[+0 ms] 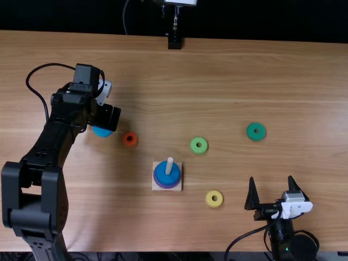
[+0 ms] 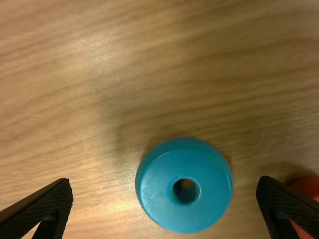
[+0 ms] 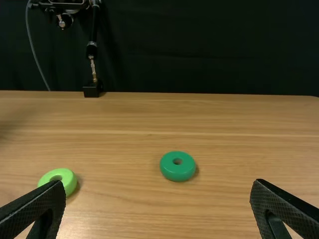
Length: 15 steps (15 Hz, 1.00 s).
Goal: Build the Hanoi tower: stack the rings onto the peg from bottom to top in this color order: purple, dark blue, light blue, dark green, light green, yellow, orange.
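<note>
My left gripper (image 1: 106, 117) is over the light blue ring (image 1: 101, 132), partly covering it. In the left wrist view that ring (image 2: 184, 185) lies flat between the spread fingertips of my left gripper (image 2: 164, 191), touching neither. The peg (image 1: 169, 165) on its square base (image 1: 156, 186) holds a purple ring (image 1: 161, 184) with a dark blue ring (image 1: 174, 177) on top. Loose on the table are the orange-red ring (image 1: 130, 139), light green ring (image 1: 199, 145), dark green ring (image 1: 256, 131) and yellow ring (image 1: 214, 199). My right gripper (image 1: 271, 190) stands open at the near right; its fingertips (image 3: 59, 191) are wide apart.
The wooden table (image 1: 217, 81) spans the scene. A black stand foot (image 1: 174, 42) is at its far edge. The orange-red ring sits close to my left gripper, between it and the peg base.
</note>
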### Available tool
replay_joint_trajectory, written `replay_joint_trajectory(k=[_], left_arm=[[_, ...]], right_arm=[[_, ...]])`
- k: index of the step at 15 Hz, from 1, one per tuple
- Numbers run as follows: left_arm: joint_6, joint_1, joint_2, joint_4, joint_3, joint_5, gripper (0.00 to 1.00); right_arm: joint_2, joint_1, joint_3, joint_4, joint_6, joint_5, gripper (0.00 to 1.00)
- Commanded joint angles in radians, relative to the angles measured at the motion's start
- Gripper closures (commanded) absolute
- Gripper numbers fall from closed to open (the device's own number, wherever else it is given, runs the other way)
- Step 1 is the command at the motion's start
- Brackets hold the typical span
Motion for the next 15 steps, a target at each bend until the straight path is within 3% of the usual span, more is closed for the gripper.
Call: replay_joint_trajectory(k=[1,15], left_arm=[[0.016,0.005,0.032,0.001,-0.029,0.008,0.0],[0.016,-0.002,0.091,-0.014,-0.027,0.006,0.0]], right_arm=[[-0.012,-0.008,-0.013,0.001,0.0,-0.001,0.0],[-0.012,-0.008,-0.013,0.003,0.0,-0.001,0.0]])
